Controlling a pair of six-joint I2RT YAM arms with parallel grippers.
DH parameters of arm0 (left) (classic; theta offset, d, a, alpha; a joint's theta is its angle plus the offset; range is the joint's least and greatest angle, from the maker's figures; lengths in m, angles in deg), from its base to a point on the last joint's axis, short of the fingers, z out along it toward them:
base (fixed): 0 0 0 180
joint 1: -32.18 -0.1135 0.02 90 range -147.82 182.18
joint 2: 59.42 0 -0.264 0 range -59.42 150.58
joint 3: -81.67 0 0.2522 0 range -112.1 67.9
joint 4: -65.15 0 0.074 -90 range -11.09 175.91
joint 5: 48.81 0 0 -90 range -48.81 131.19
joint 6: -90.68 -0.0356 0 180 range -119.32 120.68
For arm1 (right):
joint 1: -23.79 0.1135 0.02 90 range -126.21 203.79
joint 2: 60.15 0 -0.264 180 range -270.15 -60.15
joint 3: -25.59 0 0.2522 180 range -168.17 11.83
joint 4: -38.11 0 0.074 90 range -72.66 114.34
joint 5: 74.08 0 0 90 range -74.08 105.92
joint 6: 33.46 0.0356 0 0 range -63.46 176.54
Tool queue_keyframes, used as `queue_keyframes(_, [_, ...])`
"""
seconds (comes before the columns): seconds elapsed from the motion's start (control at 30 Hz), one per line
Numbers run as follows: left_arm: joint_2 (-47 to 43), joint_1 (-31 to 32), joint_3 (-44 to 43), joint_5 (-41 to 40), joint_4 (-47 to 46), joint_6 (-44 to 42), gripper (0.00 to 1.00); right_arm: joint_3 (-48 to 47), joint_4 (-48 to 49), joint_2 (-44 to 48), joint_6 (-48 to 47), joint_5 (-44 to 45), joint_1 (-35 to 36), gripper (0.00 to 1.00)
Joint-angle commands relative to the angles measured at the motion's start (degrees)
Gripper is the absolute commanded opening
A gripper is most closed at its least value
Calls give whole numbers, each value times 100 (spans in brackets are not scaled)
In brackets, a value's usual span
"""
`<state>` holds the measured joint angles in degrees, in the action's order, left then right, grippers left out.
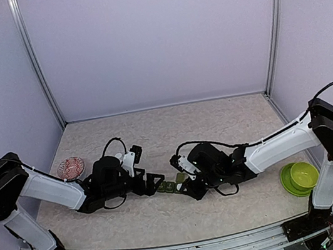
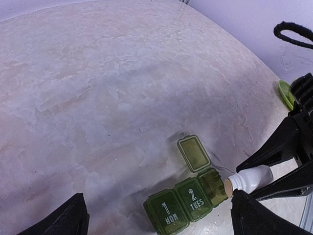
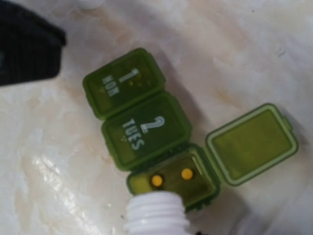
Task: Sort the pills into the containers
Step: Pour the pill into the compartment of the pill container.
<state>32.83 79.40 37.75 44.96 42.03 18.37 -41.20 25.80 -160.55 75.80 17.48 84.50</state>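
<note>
A green pill organizer (image 3: 142, 127) (image 1: 169, 187) lies on the table between both arms. Its MON and TUES boxes are closed. The third box is open with its lid (image 3: 252, 144) folded flat, and two yellow pills (image 3: 157, 180) lie inside. My right gripper (image 1: 190, 185) is shut on a white bottle (image 2: 252, 178), which is tipped with its mouth (image 3: 156, 213) at the open box's edge. My left gripper (image 2: 159, 196) stands open just left of the organizer (image 2: 188, 201), beside its MON end, with nothing held.
A pink patterned dish (image 1: 70, 167) sits at the left behind my left arm. A green bowl on a green plate (image 1: 300, 177) stands at the right by the right arm's base. A black cable loop (image 2: 293, 33) hangs off the right arm.
</note>
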Motion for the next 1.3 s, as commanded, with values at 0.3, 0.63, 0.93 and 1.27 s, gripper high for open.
queue_keyframes(0.3, [-84, -11, -64, -54, 68, -77, 99, -352, -520, -155, 86, -32, -42, 13])
queue_keyframes(0.63, [-93, -11, -66, -56, 67, -74, 99, -446, -684, -208, 131, -75, -59, 14])
queue_keyframes(0.93, [-99, -11, -54, -69, 67, -80, 99, -443, -637, -199, 80, -38, -68, 14])
queue_keyframes(1.27, [-84, -11, -68, -67, 67, -67, 99, -672, -987, -249, 118, -76, -102, 14])
